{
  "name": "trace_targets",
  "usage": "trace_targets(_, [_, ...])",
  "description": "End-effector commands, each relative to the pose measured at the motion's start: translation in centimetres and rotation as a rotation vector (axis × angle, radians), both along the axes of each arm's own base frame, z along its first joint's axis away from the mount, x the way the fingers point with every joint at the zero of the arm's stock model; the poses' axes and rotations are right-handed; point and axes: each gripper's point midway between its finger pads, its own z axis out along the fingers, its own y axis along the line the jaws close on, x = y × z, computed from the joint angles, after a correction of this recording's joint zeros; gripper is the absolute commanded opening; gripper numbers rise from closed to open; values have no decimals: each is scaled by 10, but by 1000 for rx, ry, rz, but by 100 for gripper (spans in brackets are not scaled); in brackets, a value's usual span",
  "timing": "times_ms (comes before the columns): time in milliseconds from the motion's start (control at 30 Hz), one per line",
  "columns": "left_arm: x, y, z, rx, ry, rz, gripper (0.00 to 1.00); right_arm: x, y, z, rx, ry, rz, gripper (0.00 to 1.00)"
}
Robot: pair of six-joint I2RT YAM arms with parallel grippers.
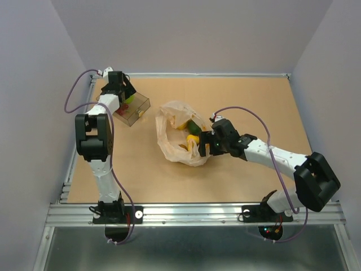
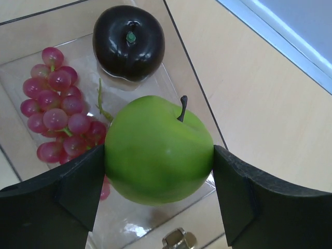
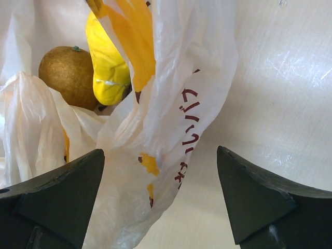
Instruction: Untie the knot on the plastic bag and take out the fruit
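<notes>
The cream-white plastic bag [image 1: 167, 121] lies in the middle of the table with its mouth gaping; no knot shows. Inside it are fruit: a yellow one [image 1: 181, 125], a dark green one [image 1: 194, 127] and an orange one [image 3: 67, 75]. My right gripper [image 1: 202, 144] is open at the bag's right edge, and a loose fold of the bag [image 3: 176, 67] hangs between its fingers without being pinched. At the far left, my left gripper [image 2: 160, 171] is open around a bright green apple [image 2: 158, 150], both fingers at its sides, just above the clear tray [image 2: 129, 218].
The clear rigid tray [image 1: 138, 113] stands at the back left and holds a bunch of red grapes [image 2: 57, 114] and a black round piece [image 2: 128, 41]. Grey walls enclose the table on three sides; a metal rail runs along the near edge.
</notes>
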Motion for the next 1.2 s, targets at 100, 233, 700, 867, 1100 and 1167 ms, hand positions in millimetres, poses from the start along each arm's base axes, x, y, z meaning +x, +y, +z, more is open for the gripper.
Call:
trace_targets(100, [29, -1, 53, -12, -148, -18, 97, 10, 15, 38, 77, -93, 26, 93])
trace_targets(233, [21, -6, 69, -13, -188, -51, 99, 11, 13, 39, 73, -97, 21, 93])
trace_targets(700, [-106, -103, 99, 46, -211, -311, 98, 19, 0, 43, 38, -141, -54, 91])
trace_targets(867, [-191, -175, 111, 23, -260, -528, 96, 6, -1, 16, 22, -62, -35, 90])
trace_targets(1100, [-280, -256, 86, -26, -241, -808, 96, -28, -11, -38, 0, 119, -68, 90])
trace_targets(1167, [-292, -271, 73, -18, -208, -859, 96, -36, -18, -50, -16, 150, -85, 90])
